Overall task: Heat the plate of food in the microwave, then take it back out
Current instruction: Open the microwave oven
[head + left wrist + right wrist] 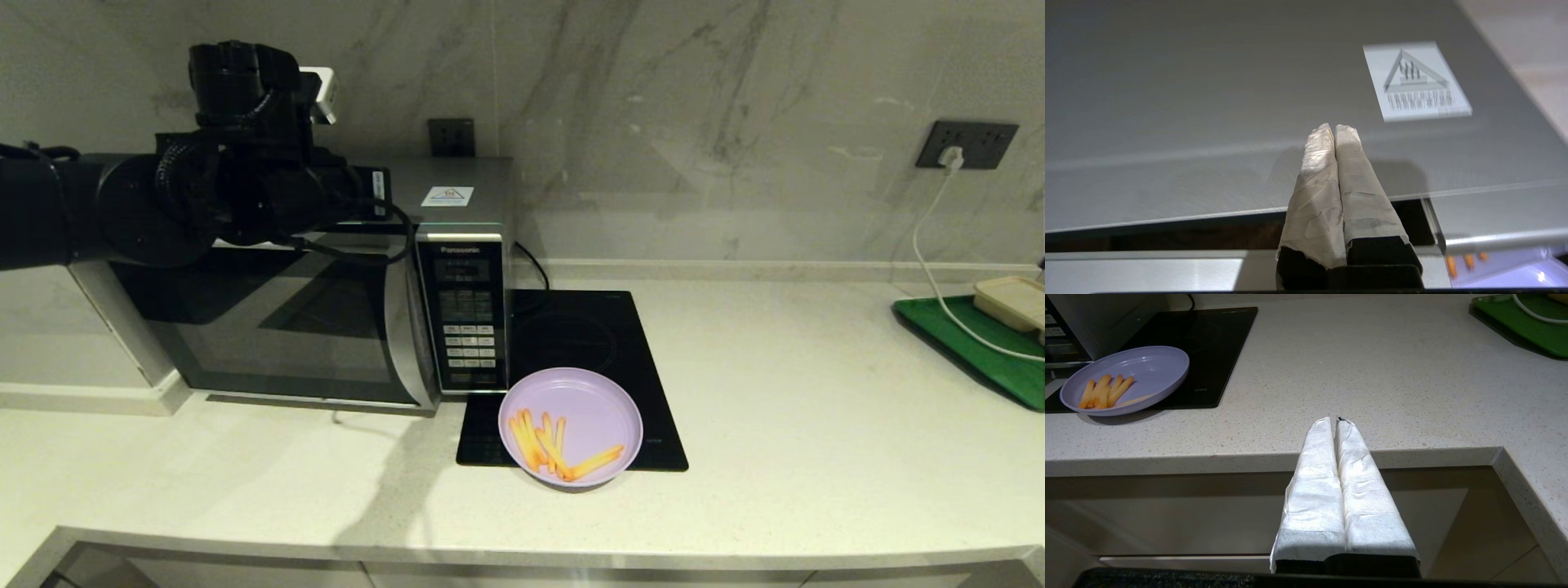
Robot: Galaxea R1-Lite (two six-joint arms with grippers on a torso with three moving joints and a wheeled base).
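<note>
plate of food (571,426) on hob (571,351), microwave (326,310) shut

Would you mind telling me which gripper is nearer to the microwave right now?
The left. The left gripper, fingers shut, hovers just above the microwave top near its front edge. The right gripper, also shut, hangs off the counter's front edge, well away from it.

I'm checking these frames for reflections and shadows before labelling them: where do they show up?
Head view: the microwave door mirrors the left arm; a shadow falls across the counter below it. Left wrist view: the shut left end effector shadows the microwave's top. Right wrist view: the plate of food casts a shadow.
</note>
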